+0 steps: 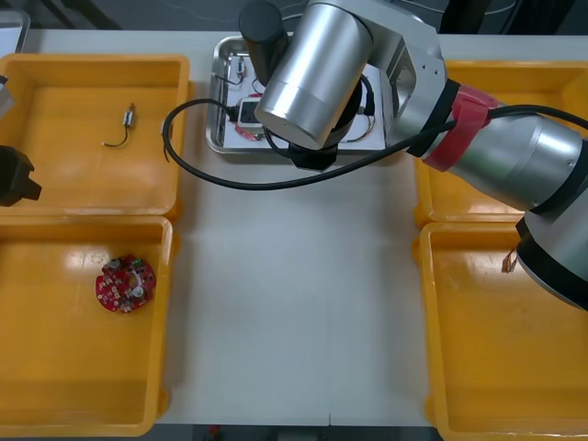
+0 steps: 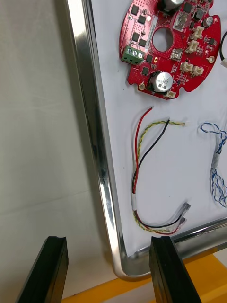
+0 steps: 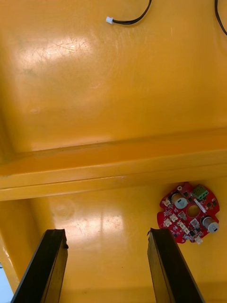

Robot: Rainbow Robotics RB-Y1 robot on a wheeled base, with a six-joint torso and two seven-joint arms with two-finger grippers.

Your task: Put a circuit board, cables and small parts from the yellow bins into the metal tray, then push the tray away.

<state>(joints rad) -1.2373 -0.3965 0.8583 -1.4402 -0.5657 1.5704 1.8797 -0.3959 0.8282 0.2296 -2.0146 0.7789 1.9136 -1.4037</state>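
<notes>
Light table (image 1: 294, 303) under metal tray (image 2: 90, 118), right hand (image 2: 109, 241) apart over its rim; left hand (image 3: 106, 233) apart over yellow bins (image 3: 94, 94).

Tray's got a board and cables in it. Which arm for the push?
Right. The right gripper, open, straddles the rim of the metal tray; the left gripper is off over the left-side yellow bins.

Overhead front and close right-wrist cameras share the metal tray (image 1: 214, 101) (image 2: 97, 132).
</notes>
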